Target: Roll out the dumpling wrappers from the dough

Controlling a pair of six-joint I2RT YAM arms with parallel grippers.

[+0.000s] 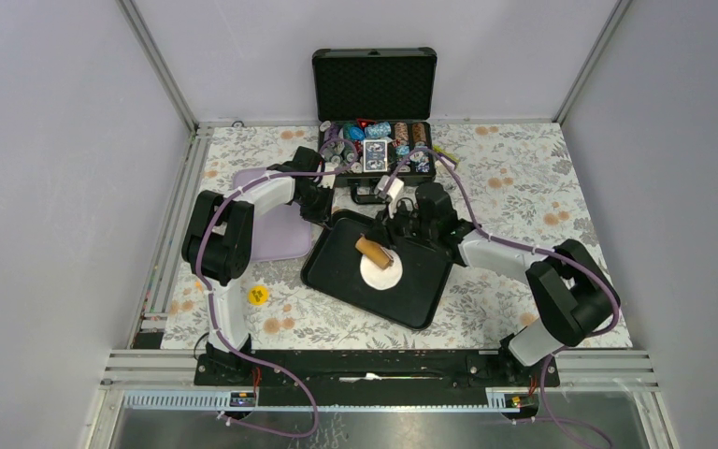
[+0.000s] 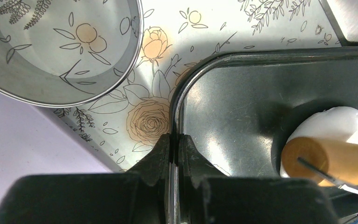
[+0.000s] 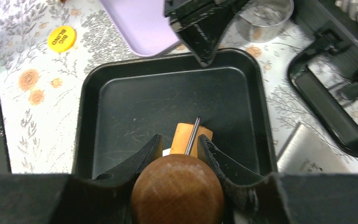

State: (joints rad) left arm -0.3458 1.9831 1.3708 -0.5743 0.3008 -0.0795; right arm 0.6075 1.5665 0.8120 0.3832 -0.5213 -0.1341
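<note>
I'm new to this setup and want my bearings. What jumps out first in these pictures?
A wooden rolling pin lies on a round white dough pat in the central black tray, its handle in the right claw. The left claw pinches the tray's far-left rim. Behind stands an open poker chip case.

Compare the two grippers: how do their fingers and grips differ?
Left gripper: fingers nearly touching, pinching the rim of the black tray. Right gripper: fingers apart around the wooden handle of the rolling pin, whose roller rests on the dough. Both hold something.
</note>
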